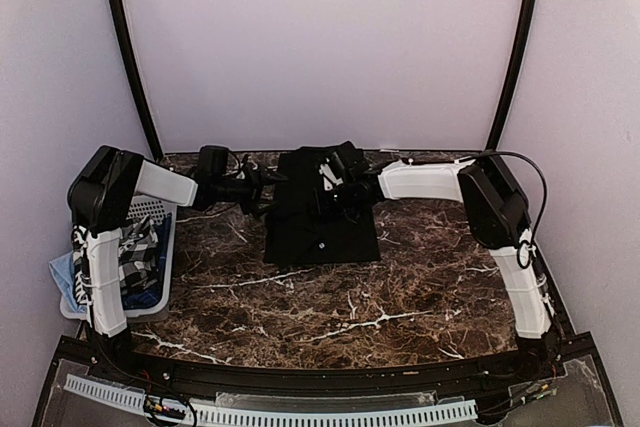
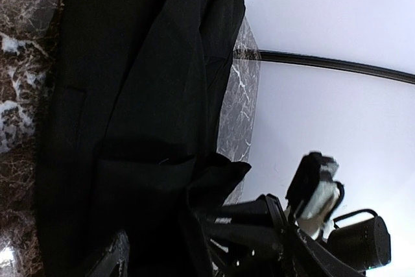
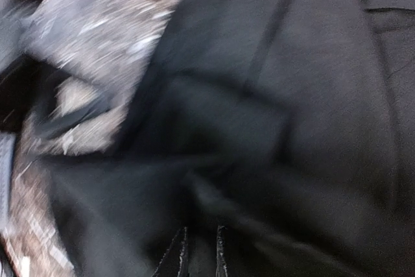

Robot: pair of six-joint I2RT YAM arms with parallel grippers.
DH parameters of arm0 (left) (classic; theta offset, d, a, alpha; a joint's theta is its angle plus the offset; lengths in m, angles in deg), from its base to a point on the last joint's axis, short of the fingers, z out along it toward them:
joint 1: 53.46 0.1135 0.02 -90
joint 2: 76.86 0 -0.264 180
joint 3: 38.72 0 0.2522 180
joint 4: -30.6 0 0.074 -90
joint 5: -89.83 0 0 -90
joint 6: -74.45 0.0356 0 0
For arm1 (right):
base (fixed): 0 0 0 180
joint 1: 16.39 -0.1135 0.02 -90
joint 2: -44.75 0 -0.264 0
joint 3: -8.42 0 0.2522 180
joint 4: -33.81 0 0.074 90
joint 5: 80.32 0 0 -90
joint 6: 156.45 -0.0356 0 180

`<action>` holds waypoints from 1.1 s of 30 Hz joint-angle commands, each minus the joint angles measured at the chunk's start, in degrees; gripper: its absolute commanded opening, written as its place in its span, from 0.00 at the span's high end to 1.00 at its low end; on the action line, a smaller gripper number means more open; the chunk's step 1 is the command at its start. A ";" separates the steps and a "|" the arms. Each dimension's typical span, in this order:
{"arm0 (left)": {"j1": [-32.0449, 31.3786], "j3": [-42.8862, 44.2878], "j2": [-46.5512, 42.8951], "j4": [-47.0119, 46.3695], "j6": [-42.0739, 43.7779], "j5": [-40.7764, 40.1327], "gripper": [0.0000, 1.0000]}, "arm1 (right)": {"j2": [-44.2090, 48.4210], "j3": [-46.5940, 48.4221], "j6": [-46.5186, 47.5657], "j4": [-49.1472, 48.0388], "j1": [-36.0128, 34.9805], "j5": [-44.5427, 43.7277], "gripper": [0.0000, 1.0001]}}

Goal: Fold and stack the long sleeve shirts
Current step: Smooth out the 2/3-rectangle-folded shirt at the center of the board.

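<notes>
Right hand (image 3: 200,251) is nearly closed, seemingly pinching a raised fold of the black shirt (image 1: 320,232), which lies at the desk's (image 1: 300,317) far middle; left hand (image 1: 263,187) hangs wide at its edge, likely ready to grip the matching side

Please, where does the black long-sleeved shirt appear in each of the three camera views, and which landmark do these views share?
Top external: the black long-sleeved cloth shirt lies in the centre, toward the far edge.
Left wrist: it fills the left and middle, from top to bottom.
Right wrist: it covers most of the picture, except the upper left.
Shared landmark: the brown marble tabletop, at the left edge and upper left in the wrist views.
</notes>
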 commanded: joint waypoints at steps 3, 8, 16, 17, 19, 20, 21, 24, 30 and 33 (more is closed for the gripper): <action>0.22 1.45 0.27 1.99 2.13 0.59 0.20 | -6.05 5.74 -6.52 5.49 4.69 -7.97 0.87; 0.22 2.48 0.00 4.26 4.26 0.64 0.20 | -4.92 2.05 -8.49 2.22 5.97 -4.37 0.85; 0.26 4.24 -5.66 16.12 15.85 -4.46 0.19 | -0.85 1.58 -6.03 1.92 5.74 -1.24 0.81; 0.19 3.16 -6.38 17.41 16.62 -5.07 0.19 | -0.02 1.58 -5.68 1.81 5.74 -0.81 0.80; -0.03 0.45 -9.14 17.93 19.00 -5.73 0.18 | 1.79 1.45 -4.81 1.35 5.74 0.13 0.78; -0.12 -0.61 -11.38 18.17 19.60 -6.13 0.18 | 2.82 1.22 -4.59 0.81 5.69 0.35 0.77; -0.48 -2.96 -12.41 18.41 20.73 -6.59 0.18 | 3.85 0.87 -4.31 0.16 5.63 0.67 0.76; -2.54 -7.74 -18.30 19.16 22.29 -7.43 0.18 | 7.11 -0.71 -3.79 -1.68 5.11 1.15 0.73; -7.91 -17.72 -28.27 23.47 24.33 -12.74 0.21 | 14.93 -6.18 -2.68 -4.47 4.35 -1.29 0.72; -11.00 -19.55 -30.75 25.02 24.14 -14.13 0.24 | 19.51 -9.78 -2.12 -6.62 4.23 -3.06 0.72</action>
